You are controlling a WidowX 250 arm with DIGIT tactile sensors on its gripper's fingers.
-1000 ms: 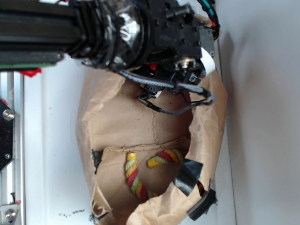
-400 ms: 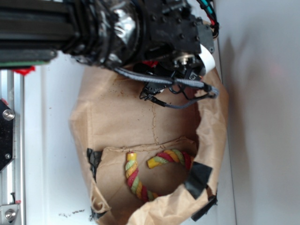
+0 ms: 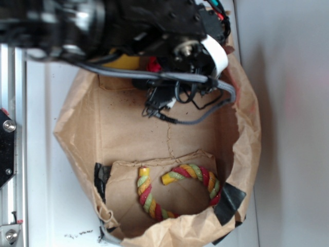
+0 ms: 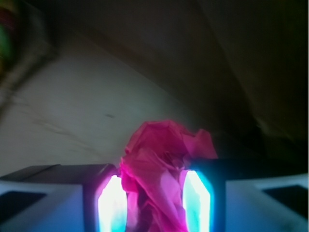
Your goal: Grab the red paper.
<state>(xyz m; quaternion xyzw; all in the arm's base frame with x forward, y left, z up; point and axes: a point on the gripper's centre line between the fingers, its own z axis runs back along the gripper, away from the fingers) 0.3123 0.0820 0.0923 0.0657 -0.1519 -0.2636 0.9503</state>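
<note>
Wrist view, left to right: left finger (image 4: 112, 203) glowing, red paper (image 4: 159, 169) crumpled between, right finger (image 4: 195, 200) glowing. Gripper (image 4: 153, 203) clamped on red paper, both pads pressing wad. Exterior view: red paper (image 3: 152, 65) barely visible under arm, at upper end of brown paper bag (image 3: 247, 134); rope ring (image 3: 177, 193) at lower end, well apart.

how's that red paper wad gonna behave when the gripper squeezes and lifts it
The red paper looks thin and heavily creased, so it will probably crush between the gripper fingers rather than resist. It seems very light for its bulk, likely lifting easily. Loose folds stick out above the fingers, so parts may flop or tear if snagged on the brown paper bag.
</note>
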